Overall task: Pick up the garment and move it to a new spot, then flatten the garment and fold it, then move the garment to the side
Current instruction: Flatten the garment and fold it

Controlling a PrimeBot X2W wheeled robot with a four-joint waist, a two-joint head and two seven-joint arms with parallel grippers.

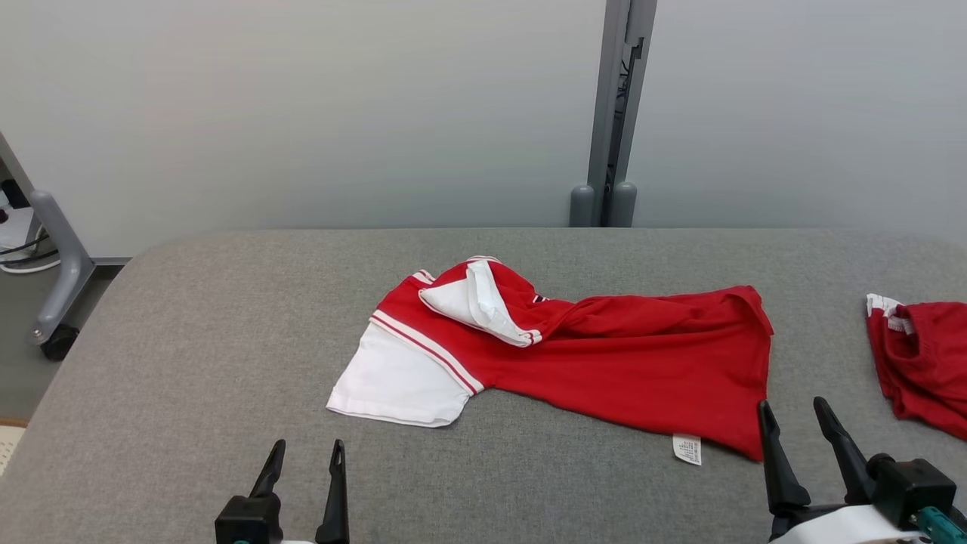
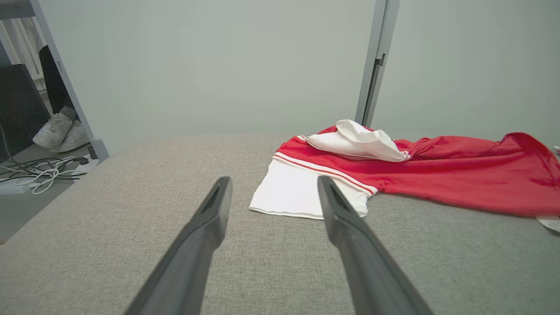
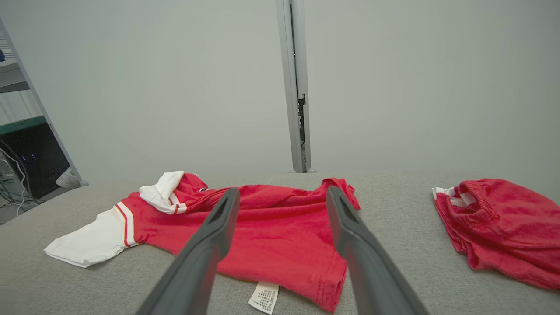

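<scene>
The garment (image 1: pixel 604 363) is a red T-shirt with white sleeves, lying crumpled on the grey table (image 1: pixel 189 363); one white sleeve (image 1: pixel 396 381) spreads flat at its left, the other is folded over the chest. A care label (image 1: pixel 687 449) sticks out at its near hem. In the left wrist view the garment (image 2: pixel 437 175) lies ahead and to the right. My left gripper (image 1: pixel 304 458) is open near the table's front, short of the white sleeve. Beside the garment's right hem corner my right gripper (image 1: pixel 795 419) stands open, and the garment (image 3: pixel 280 232) lies just beyond its fingers. Neither gripper holds anything.
A second red cloth (image 1: pixel 925 359) with a white trim lies bunched at the table's right edge, also in the right wrist view (image 3: pixel 503 227). A grey post (image 1: pixel 616 113) stands behind the table against the pale wall. Cables and a wheeled frame (image 1: pixel 57 264) are on the floor at the left.
</scene>
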